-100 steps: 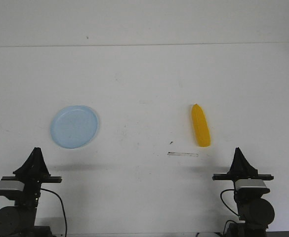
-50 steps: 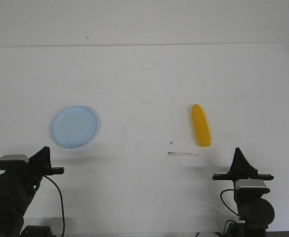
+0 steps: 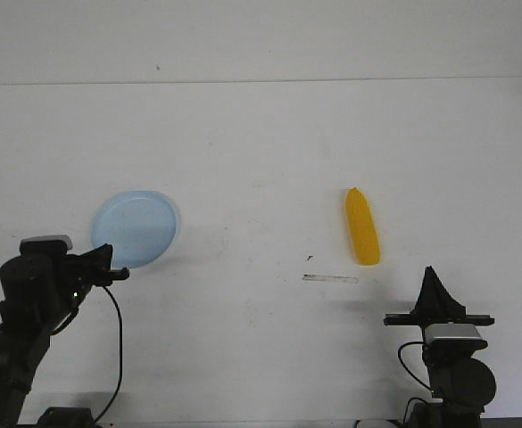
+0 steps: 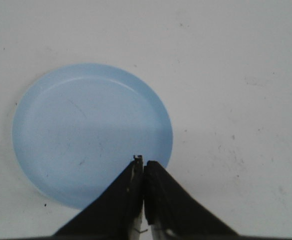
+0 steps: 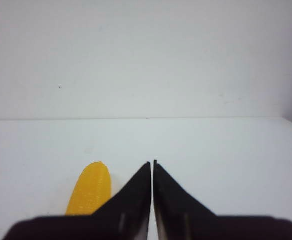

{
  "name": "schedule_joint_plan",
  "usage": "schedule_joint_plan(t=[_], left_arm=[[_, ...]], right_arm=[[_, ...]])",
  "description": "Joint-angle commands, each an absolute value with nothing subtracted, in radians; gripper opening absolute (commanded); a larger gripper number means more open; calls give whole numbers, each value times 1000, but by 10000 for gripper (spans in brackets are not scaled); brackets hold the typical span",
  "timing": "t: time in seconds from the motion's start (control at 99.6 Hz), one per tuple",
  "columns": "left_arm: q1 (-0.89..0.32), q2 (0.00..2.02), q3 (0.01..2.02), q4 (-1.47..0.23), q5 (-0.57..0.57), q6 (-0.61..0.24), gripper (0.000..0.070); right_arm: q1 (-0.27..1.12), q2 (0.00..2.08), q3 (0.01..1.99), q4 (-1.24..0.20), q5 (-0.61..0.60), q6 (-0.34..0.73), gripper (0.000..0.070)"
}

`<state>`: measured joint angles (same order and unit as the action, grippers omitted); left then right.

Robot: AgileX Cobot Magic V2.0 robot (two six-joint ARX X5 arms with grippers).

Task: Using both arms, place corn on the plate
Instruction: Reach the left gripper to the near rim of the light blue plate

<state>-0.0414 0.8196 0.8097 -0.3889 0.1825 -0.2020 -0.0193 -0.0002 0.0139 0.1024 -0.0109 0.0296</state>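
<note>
White and almost bare, the surface point(image 3: 261, 134) runs back to a pale wall, marked only by a few scuffs and a short dark streak point(image 3: 330, 279) near the middle.

At far left, the left arm point(image 3: 29, 303) stands raised and leaning toward the plate point(image 3: 136, 227). Its left claw point(image 3: 109, 265) sits at the plate's near rim in the front view; the wrist view shows the tips clenched together with nothing between them, poised over the near edge of the pale blue disc. The tips do not touch the rim but hover well above it. The plate lies flat and holds nothing.

Further right, well apart from the plate, the corn point(image 3: 362, 226) lies on the surface with its tapered tip pointing away from the robot. Nothing touches it.

At far right, the right arm point(image 3: 452, 366) sits low at the near edge, its right claw point(image 3: 432, 272) pointing up and forward, tips pressed shut and empty. The corn's blunt end is near it and a little to its left.

By these pictures the task has barely begun: the corn is not yet grasped, lifted or carried, and the plate is not yet loaded. Everything that matters is left. Likely the right claw must open, take the cob and bring it leftward, while the left arm appears set to deal with the plate, perhaps steadying it or moving it toward the middle.
</note>
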Motion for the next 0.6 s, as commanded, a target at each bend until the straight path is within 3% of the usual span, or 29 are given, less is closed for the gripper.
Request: schedule_joint_plan(t=[0.0,0.241,0.592], left_arm=[[-39,876,893,-437,184,-207,1],[17,1075,1076,-530,184,-204,1],[313,1292,1160,-627,186,-202,1]], right_arm=[[-17,1,13,112,-10,25,6],[-17,1,13,112,-10,25,6],[-17,1,13,112,-10,25,6]])
